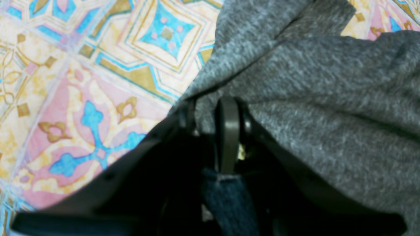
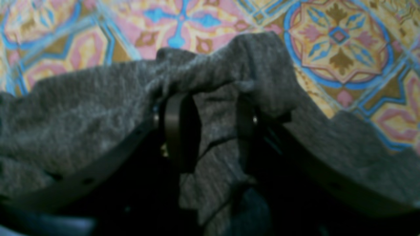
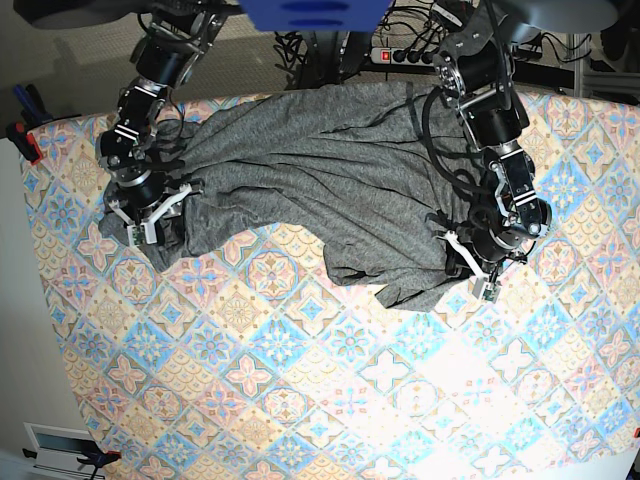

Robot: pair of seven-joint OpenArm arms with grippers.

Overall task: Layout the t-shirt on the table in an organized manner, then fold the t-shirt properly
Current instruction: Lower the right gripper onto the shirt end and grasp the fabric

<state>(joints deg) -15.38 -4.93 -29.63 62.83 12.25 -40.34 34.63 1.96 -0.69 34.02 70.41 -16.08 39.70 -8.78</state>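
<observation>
The dark grey t-shirt [image 3: 320, 170] lies crumpled across the far half of the patterned table [image 3: 300, 400], stretched between the two arms. At the shirt's right lower edge my left gripper [image 3: 478, 275] is shut on a pinch of the t-shirt [image 1: 311, 98]; in the left wrist view the left gripper [image 1: 206, 114] has fabric squeezed between its narrow-set fingers. At the shirt's left end sits my right gripper [image 3: 150, 225]. Seen from the right wrist, the right gripper [image 2: 211, 111] stands open, with folds of the t-shirt [image 2: 82, 108] lying between and draped over its fingers.
The tablecloth [image 1: 82, 82] shows bare beside the left gripper, and more tablecloth [image 2: 338, 39] shows beyond the right one. Clamps [image 3: 25, 140] grip the table's left edge. Cables and a power strip [image 3: 405, 55] lie behind the table. A blue part [image 3: 300, 12] hangs at top centre.
</observation>
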